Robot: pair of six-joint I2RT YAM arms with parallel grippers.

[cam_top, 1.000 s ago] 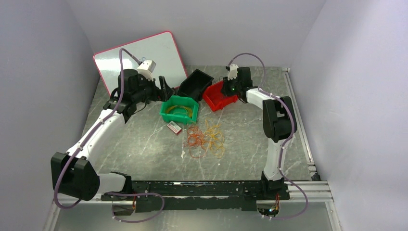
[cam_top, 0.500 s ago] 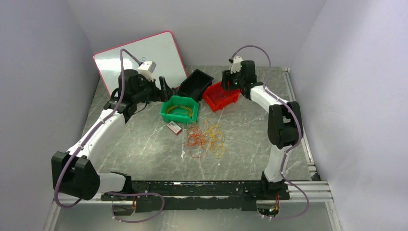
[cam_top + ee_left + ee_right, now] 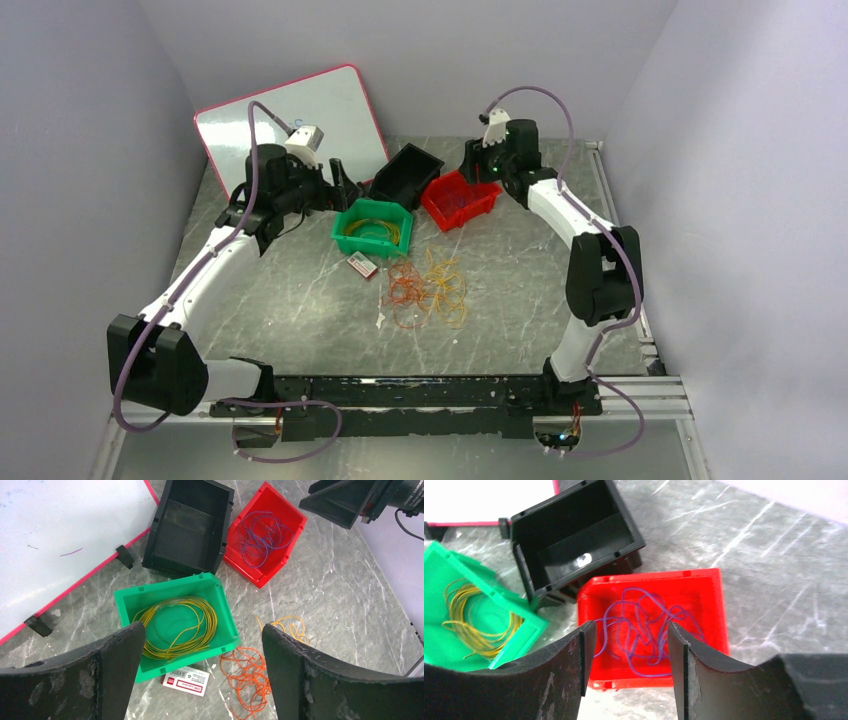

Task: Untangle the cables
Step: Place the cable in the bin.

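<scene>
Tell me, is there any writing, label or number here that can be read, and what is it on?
Nothing here can be read for certain.
Small white card on the table beside the green bin: a red logo and printed lines, too small to read.
Whiteboard: only faint pen strokes, no legible word.

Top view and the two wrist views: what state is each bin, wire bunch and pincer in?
Green bin: holds coiled yellow wires.
Red bin: holds tangled purple wires.
Black bin: looks empty.
Loose wires: orange and yellow, tangled on the table.
Left pincer: open, holding nothing.
Right pincer: open, holding nothing.
</scene>
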